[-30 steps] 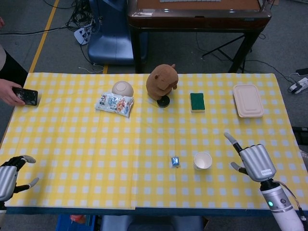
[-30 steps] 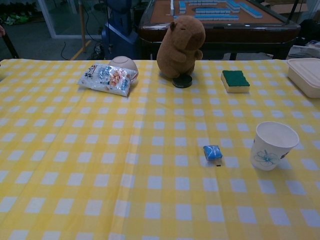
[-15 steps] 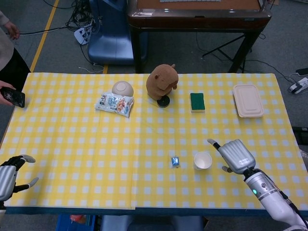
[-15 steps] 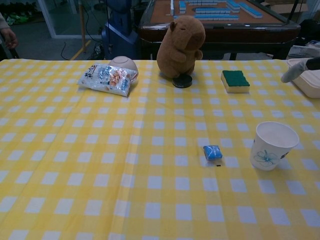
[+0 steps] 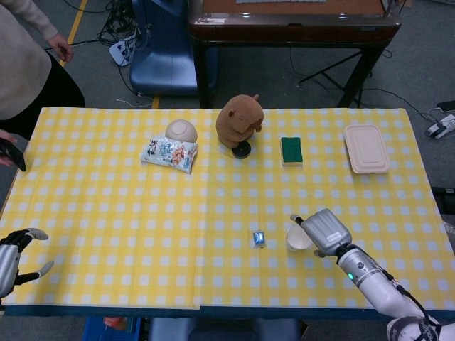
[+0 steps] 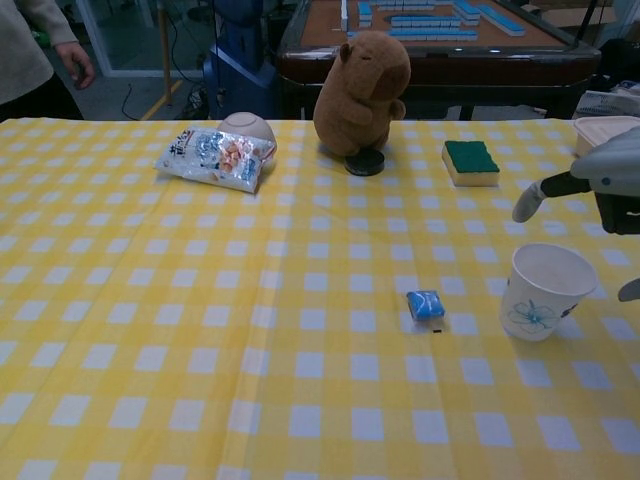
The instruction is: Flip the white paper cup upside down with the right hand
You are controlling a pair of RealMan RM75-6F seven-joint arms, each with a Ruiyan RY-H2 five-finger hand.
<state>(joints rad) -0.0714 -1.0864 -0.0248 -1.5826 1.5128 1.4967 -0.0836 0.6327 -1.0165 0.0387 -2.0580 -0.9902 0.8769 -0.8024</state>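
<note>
**Head view: right hand poised over an upright paper cup**

The yellow checked tablecloth covers the whole table, and the plush capybara near its far edge serves as the landmark. Far off to the capybara's right lies the beige lidded tray; to its left are the snack packet and the overturned bowl; just to its right sits the green sponge.

Well in front of the capybara and a little right stands the white paper cup, upright with its mouth up. The right hand hangs just beside and above it, fingers spread wide and holding nothing; no contact shows. The left hand hovers at the near left corner, far from the capybara, also open and empty. Left of the cup lies a small blue wrapped item.

The cup looks light, thin-walled and easily crushed, and it would probably skid on cloth. A gentle grasp around the mid-wall, thumb opposing the fingers, seems best before turning the wrist over.
</note>
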